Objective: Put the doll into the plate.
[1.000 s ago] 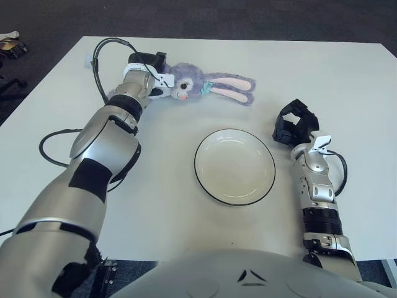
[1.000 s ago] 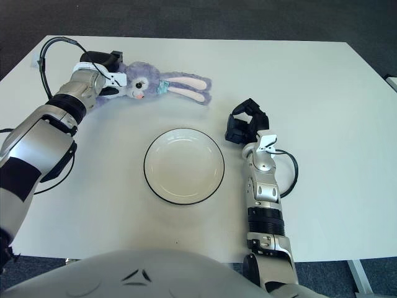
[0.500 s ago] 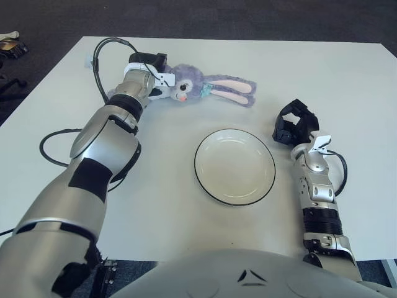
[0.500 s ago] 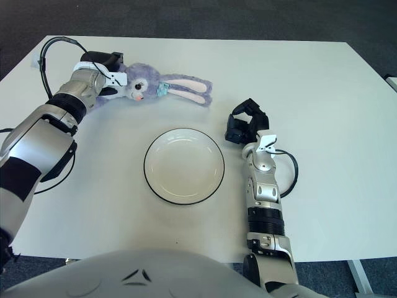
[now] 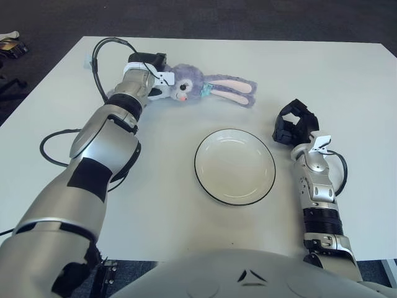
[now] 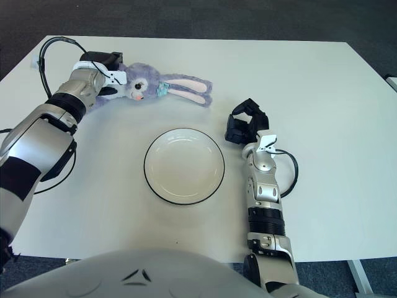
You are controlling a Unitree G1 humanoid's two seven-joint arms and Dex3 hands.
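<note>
White table [image 5: 347, 81], left hand [image 5: 147, 73] gripping purple rabbit doll [image 5: 208, 85] at far left, empty plate [image 5: 235, 166] mid-table, right hand [image 5: 294, 123] curled, holding nothing, beside plate

1 doll [image 5: 205, 85], 1 plate [image 5: 205, 180], 1 table [image 5: 347, 81], 2 robot hands.

white table [image 5: 186, 230], dark grey carpet floor [image 5: 248, 18] beyond it
</note>
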